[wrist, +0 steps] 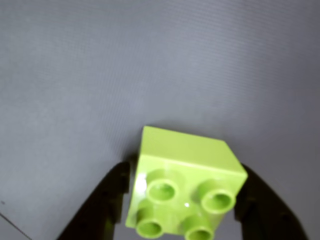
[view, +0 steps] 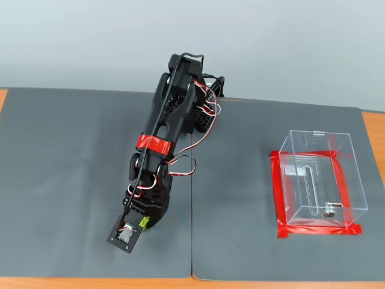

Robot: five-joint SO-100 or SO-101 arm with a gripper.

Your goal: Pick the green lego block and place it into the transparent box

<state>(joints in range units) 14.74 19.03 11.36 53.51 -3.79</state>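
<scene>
**Brick between the jaws, box still to reach**

The black two-finger gripper (wrist: 186, 210) is closed to brick width, its jaws flanking the small lime-green studded plastic lego block (wrist: 185, 175); contact looks likely, not certain. The grasp is in hand. Next, I judge: lift and swing across the grey mat (view: 72, 156) to the clear plastic box (view: 319, 180), well apart.
</scene>
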